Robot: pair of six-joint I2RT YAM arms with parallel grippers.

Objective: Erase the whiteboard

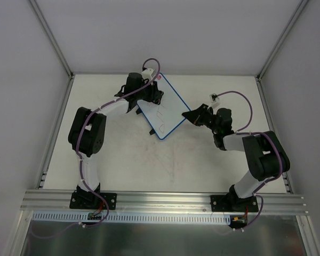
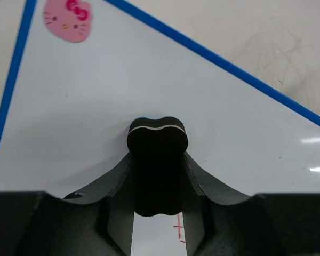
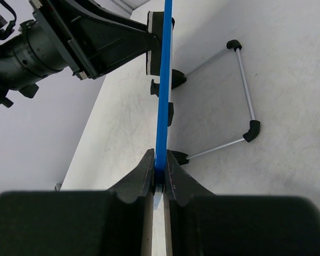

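Observation:
The whiteboard (image 1: pixel 165 106) stands tilted at the back of the table, white with a thin blue frame. Faint marks (image 1: pixel 160 116) show on it. My left gripper (image 1: pixel 148 100) is shut on a black bone-shaped eraser (image 2: pixel 157 160), which rests against the board's face (image 2: pixel 122 85). Small red marks (image 2: pixel 179 230) lie just below the eraser. A pink sticker (image 2: pixel 68 20) sits at one corner. My right gripper (image 3: pixel 160 161) is shut on the board's blue edge (image 3: pixel 163 80), at its right corner (image 1: pixel 188 116).
A wire stand (image 3: pixel 245 90) with black feet props the board from behind. The left arm (image 3: pixel 69 37) reaches in from the left side of the board. Side walls and an aluminium rail (image 1: pixel 160 200) border the table (image 1: pixel 170 165).

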